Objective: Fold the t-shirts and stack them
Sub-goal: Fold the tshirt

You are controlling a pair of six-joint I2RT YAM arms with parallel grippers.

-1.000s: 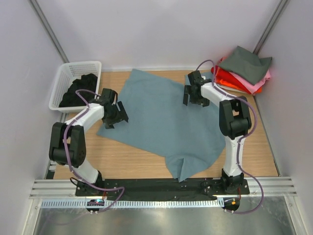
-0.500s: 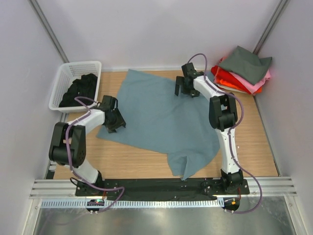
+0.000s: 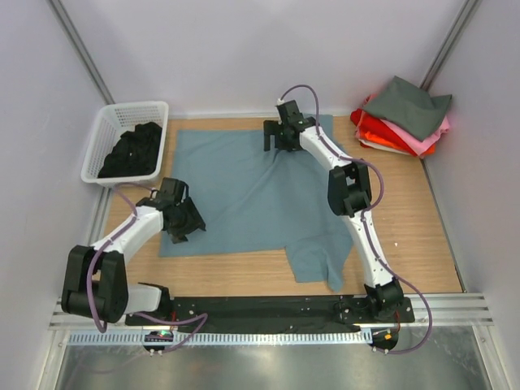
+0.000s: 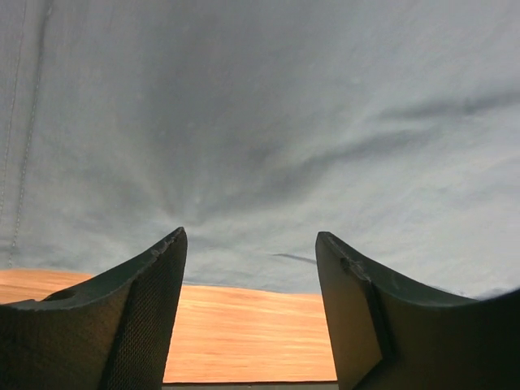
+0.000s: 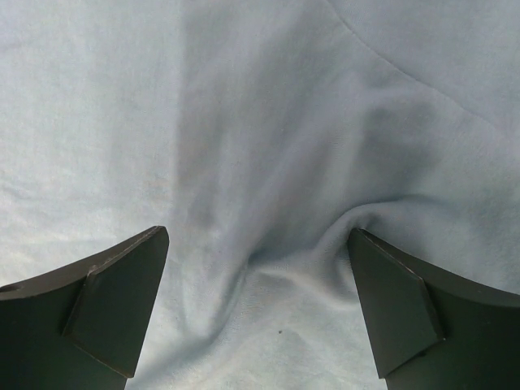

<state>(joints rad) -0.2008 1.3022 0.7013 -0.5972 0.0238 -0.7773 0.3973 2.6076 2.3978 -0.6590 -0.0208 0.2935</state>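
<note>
The blue-grey t-shirt lies spread flat on the table. The left claw is apart at its near left edge. The right claw is apart over its far edge.

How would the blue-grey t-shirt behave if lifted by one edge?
Probably floppy: the blue-grey t-shirt lies flat and bunches into soft folds at the right end effector, so it would drape. Likely light, being thin, and pushed along the wooden table it would wrinkle rather than slide whole.
</note>
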